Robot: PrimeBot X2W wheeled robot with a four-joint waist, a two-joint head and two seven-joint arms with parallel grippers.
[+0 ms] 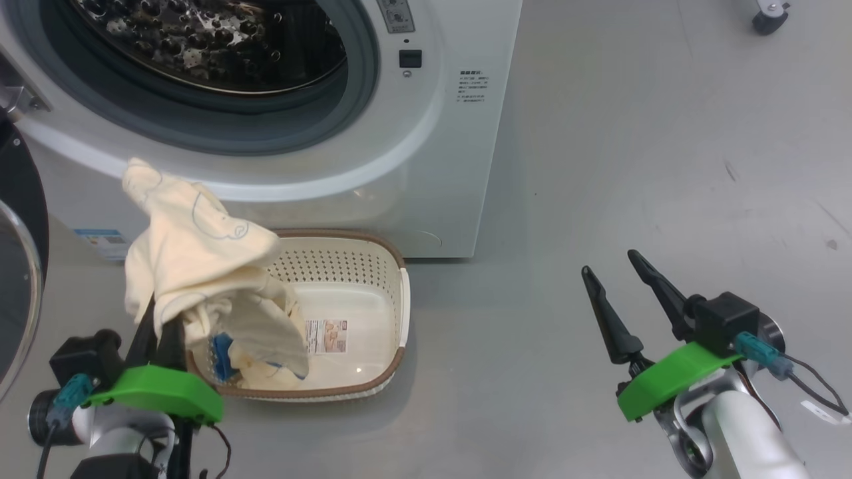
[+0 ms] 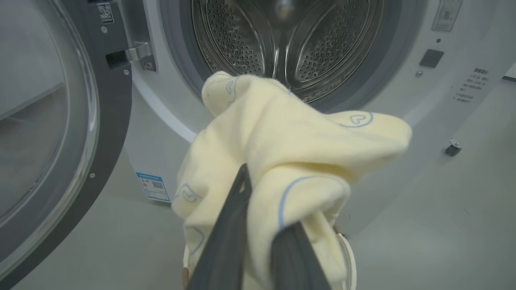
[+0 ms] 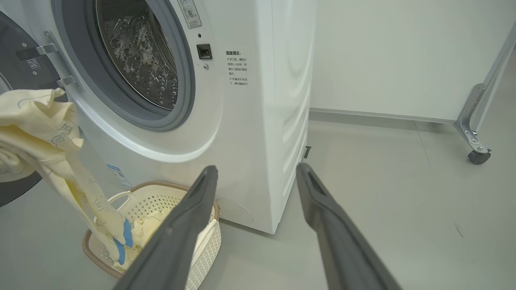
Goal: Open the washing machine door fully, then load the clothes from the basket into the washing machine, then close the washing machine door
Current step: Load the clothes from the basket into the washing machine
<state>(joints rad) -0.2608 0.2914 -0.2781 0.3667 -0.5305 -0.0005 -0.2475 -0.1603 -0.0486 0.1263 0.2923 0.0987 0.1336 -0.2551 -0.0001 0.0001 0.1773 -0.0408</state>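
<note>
Clothes [image 1: 193, 246] are hanging clamped in your left gripper [image 1: 160, 326]; door [image 2: 109, 121] is standing open, loading remaining; right gripper [image 1: 611, 266] jaws gaping empty.

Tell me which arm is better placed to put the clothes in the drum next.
Left. The left gripper is shut on the clothes, lifted above the basket in front of the open drum. The right gripper is open and empty, off to the side over the floor.
</note>
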